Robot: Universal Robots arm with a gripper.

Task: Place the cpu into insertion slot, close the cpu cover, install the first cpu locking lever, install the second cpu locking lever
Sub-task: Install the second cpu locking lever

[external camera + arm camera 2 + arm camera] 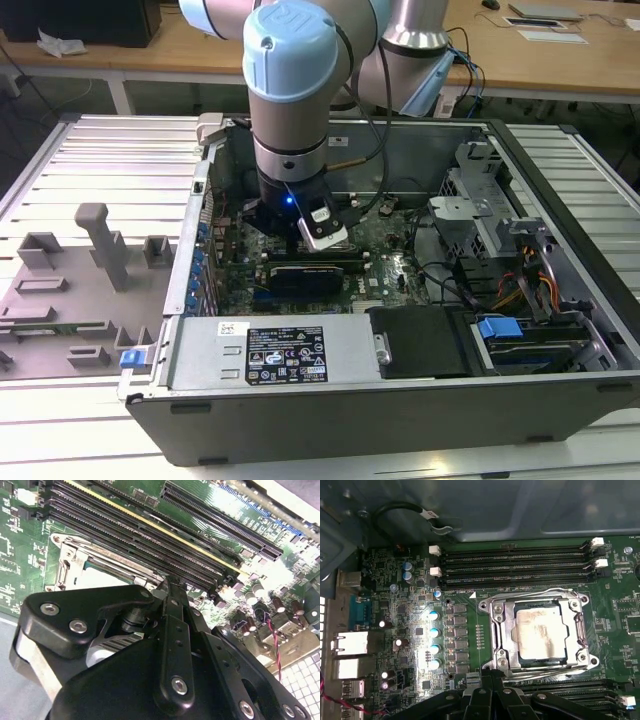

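Exterior view: open case (pixel 400 400) lay on a slatted bench (pixel 90 160); arm reached down inside, gripper (pixel 322 228) above the board.

First wrist view: cpu (pixel 540 632) sat in the slot (pixel 507 652), cover (pixel 537 600) down around it, memory slots (pixel 515 565) just beside.

Second wrist view: fingers (pixel 172 605) pressed together, holding nothing.

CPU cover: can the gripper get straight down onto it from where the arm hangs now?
Probably yes. In the first wrist view the cpu cover lies flat around the cpu, with nothing over it. The memory slots alongside sit low.
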